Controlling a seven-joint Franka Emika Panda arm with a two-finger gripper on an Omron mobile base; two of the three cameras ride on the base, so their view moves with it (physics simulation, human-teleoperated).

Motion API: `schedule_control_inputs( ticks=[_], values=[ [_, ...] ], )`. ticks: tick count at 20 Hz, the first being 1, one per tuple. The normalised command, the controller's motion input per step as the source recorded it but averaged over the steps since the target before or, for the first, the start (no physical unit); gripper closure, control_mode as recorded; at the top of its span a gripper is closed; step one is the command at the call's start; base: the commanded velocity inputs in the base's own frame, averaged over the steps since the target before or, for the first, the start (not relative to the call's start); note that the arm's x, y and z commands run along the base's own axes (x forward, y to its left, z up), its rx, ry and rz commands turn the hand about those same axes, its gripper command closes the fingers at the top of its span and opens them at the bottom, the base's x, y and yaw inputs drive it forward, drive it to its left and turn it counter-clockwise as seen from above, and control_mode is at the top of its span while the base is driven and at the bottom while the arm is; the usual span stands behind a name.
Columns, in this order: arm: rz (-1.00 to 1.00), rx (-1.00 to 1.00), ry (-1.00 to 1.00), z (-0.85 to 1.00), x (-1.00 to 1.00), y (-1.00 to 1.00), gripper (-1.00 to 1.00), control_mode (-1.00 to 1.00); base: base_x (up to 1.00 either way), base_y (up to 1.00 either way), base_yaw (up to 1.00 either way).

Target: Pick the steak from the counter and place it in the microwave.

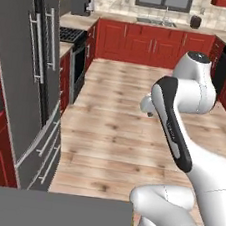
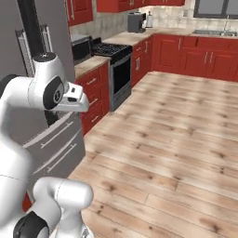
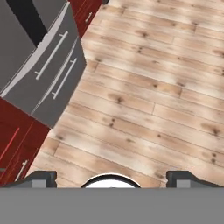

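- Far left: tall grey refrigerator (image 1: 37,75) with silver bar handles; its lower drawers also appear in the hand view (image 3: 52,74).
- Beside it, further back: black stove (image 2: 114,60) set between red cabinets (image 2: 95,93), under a beige worktop (image 2: 93,62).
- On that worktop near the stove: a dark box with a window, likely the microwave (image 2: 81,48). Door state too small to judge.
- Centre: bare wooden floor (image 1: 112,130). Arm folded above it, hand aimed down at the planks.
- End effector (image 3: 111,177): two dark finger tips (image 3: 41,178) stand well apart at the bottom of the hand view, nothing between them. Released, empty.
- Right and rear: more red cabinets, a sink worktop (image 1: 154,22) under a window.
- Steak: I cannot find it on any worktop visible here. Not in the end effector.
- Handling judgement: raw meat, so light, limp and slick. It will likely sag if held at one end. Best to pinch across the short width near the middle, fingers coming straight down, firm squeeze. Fragility is no concern; slip is.
- Task judged barely begun; locating the steak comes first.
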Motion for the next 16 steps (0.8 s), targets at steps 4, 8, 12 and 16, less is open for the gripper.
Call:
schedule_control_inputs(
  ticks=[4, 8, 12, 16],
  values=[
    [0.00, 0.00, 0.00, 0.00, 0.00, 0.00, -1.00, 1.00, 1.00, 0.01, -0.24],
    [0.00, 0.00, 0.00, 0.00, 0.00, 0.00, -1.00, 1.00, 1.00, 0.00, -0.12],
    [0.00, 0.00, 0.00, 0.00, 0.00, 0.00, -1.00, 1.00, 1.00, 0.01, -0.07],
    [0.00, 0.00, 0.00, 0.00, 0.00, 0.00, -1.00, 1.00, 1.00, 0.00, -0.01]
  ],
)
